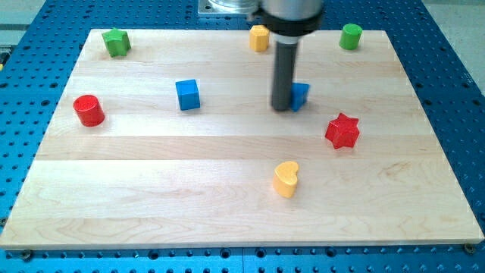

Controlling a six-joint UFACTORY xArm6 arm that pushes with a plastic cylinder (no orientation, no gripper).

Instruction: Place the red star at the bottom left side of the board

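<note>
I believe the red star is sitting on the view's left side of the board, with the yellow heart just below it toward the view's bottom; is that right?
Not quite: the camera view shows the red star on the view's right side of the board, not the left. The rest holds: the yellow heart lies below it toward the view's bottom, slightly to the view's left. My tip is up by a partly hidden blue block.

**Hidden and cut off**

The rod [285,72] covers the left part of a small blue block [301,95] at upper centre of the frame — its shape cannot be made out. The rod's top runs off the frame's upper edge, and the board's [227,220] bottom corners are just in view.
</note>
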